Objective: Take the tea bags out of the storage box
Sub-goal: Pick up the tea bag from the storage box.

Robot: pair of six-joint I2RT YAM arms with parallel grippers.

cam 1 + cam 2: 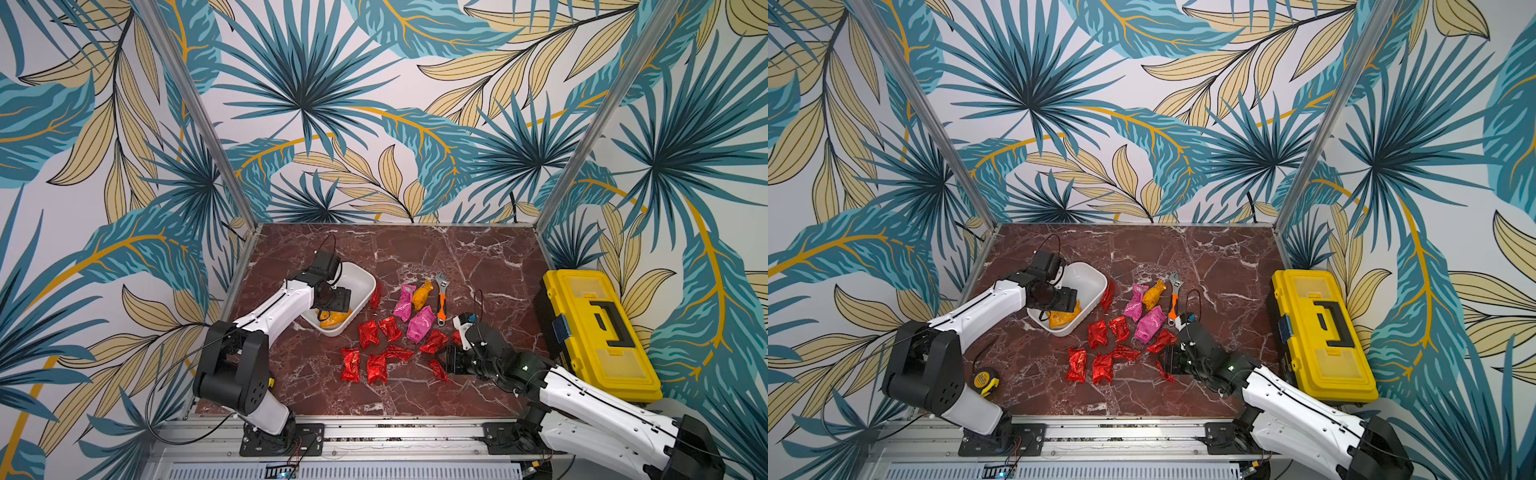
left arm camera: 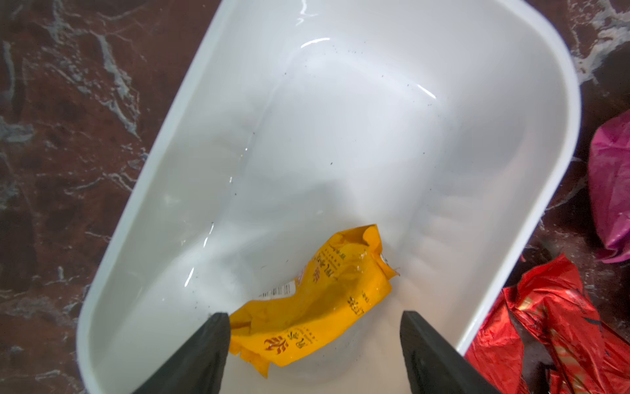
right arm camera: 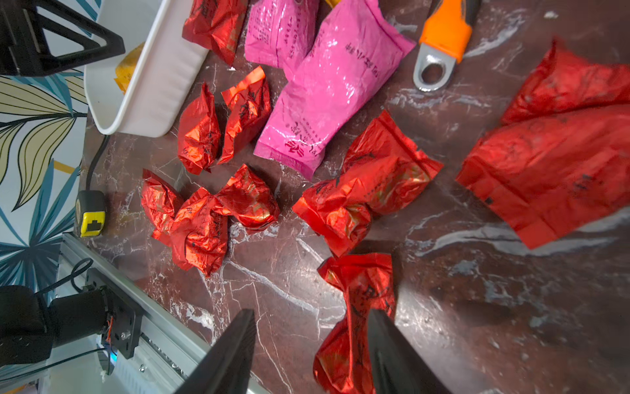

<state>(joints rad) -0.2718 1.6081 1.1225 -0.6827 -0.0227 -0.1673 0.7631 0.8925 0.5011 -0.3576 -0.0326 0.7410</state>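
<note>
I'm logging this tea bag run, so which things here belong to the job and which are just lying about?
Belong to the job: white storage box; orange tea bag inside it; on the table: red tea bags, pink tea bags, second orange tea bag.
Lying about: orange-handled adjustable wrench; yellow toolbox; tape measure.

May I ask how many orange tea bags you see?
2 orange bags: one inside the white box; one on the table beside the wrench. Others may be hidden.
</note>
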